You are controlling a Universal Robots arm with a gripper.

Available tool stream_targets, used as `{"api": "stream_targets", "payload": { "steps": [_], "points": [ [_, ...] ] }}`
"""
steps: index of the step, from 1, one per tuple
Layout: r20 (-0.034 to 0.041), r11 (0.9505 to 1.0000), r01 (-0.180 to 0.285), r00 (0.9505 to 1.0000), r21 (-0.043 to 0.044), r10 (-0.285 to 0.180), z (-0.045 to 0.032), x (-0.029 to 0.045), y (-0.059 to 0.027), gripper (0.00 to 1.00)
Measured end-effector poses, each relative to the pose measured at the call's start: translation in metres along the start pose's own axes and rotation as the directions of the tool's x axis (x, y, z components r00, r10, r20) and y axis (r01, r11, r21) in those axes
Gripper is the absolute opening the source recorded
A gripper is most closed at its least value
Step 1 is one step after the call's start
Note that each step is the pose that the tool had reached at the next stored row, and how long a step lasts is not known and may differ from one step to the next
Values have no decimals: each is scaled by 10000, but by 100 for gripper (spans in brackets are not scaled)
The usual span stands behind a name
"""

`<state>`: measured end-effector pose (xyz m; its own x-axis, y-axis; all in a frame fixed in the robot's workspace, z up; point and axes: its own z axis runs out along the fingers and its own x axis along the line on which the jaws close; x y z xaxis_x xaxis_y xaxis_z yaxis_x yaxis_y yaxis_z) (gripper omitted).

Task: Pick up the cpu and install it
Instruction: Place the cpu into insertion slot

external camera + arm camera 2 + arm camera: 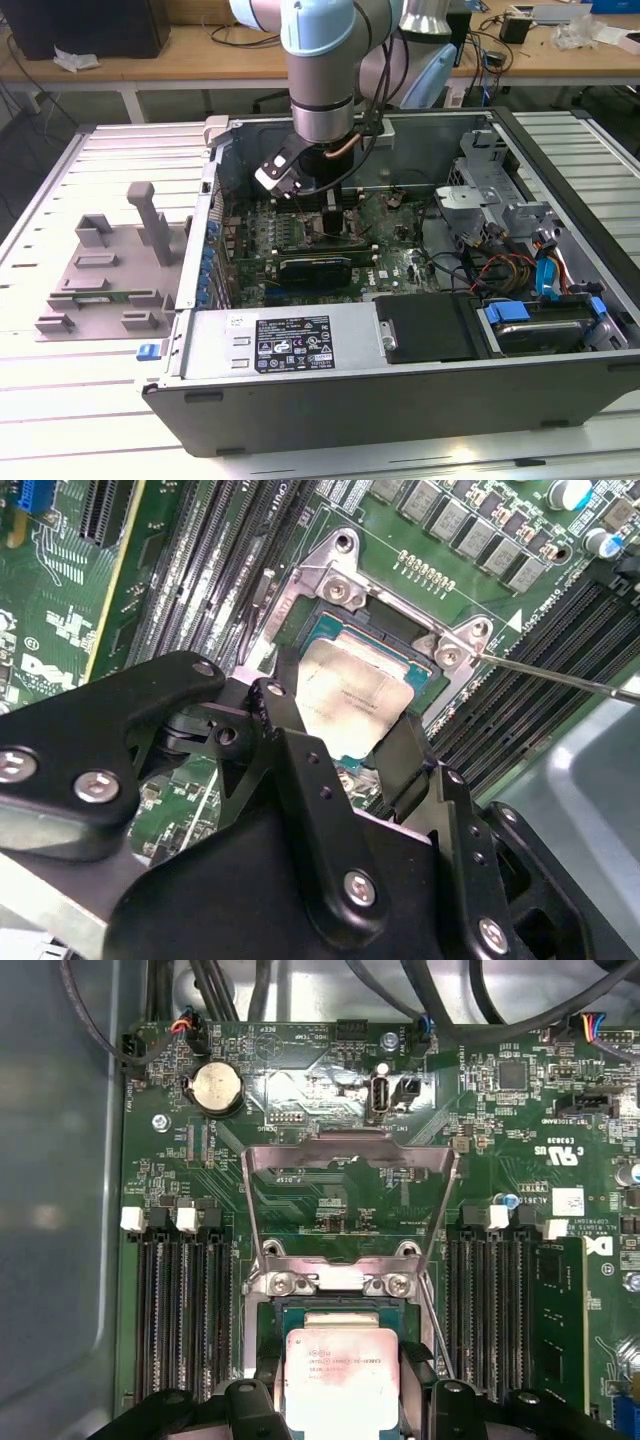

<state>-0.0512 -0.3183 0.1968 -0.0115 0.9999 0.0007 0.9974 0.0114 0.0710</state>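
The cpu (352, 692) is a small square chip with a silvery top. It sits level in the open socket (335, 595) on the green motherboard (330, 1090). My gripper (340, 725) is shut on the cpu, one black finger (290, 745) against each of two opposite edges. In the first wrist view the cpu (340, 1365) lies between the fingertips of the gripper (340, 1405), just below the socket's raised metal load plate (350, 1155). In the exterior view the gripper (325, 215) reaches down into the open computer case (400, 400).
Memory slots (180, 1310) flank the socket on both sides. A thin lever wire (560, 675) sticks out beside it. A black graphics card (315, 265) lies near the gripper. A grey plastic tray (100, 270) stands at the exterior view's left, outside the case.
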Motion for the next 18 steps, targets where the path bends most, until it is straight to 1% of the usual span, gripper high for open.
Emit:
{"api": "stream_targets", "payload": {
  "steps": [2, 12, 14, 15, 18],
  "points": [
    [-27, 10000, -4, 10000, -1, 4, 18, 0, -1, 54],
    [-21, 10000, -74, 10000, 0, 74, 29, 0, 5, 54],
    [-37, 10000, -76, 10000, -13, 76, 36, 3, 7, 55],
    [-34, 10000, -77, 10000, -10, 77, 35, 3, 6, 62],
    [-24, 10000, -77, 10000, -2, 77, 32, 1, 5, 62]
  ]
}}
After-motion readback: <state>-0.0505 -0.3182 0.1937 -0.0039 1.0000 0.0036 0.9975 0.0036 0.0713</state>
